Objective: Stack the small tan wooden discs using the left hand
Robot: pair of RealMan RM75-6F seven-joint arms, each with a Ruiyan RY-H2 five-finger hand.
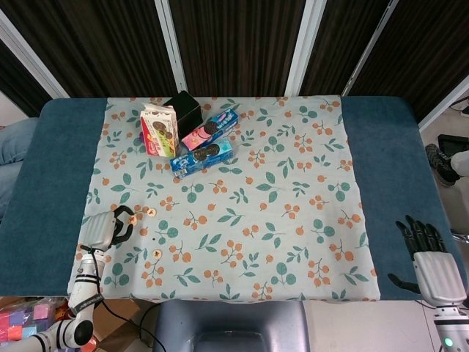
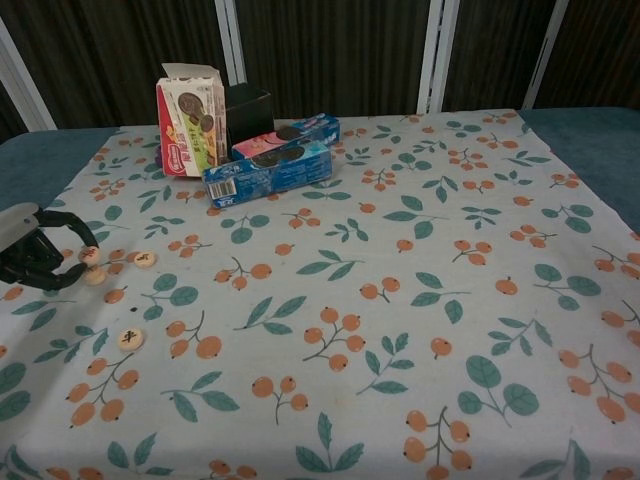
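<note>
Left robot hand (image 2: pixel 35 255) pinches a round tan wooden disc (image 2: pixel 88 254) (black fingers curled) over floral cloth (image 2: pixel 400 300).

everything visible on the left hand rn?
The left hand sits at the near-left edge of the floral cloth: silver-grey back, black fingers curled inward. In the chest view it pinches a small tan disc at its fingertips, directly over another disc lying on the cloth. A white-and-black forearm trails toward the table's near edge. Two further discs lie apart from it, untouched.
</note>
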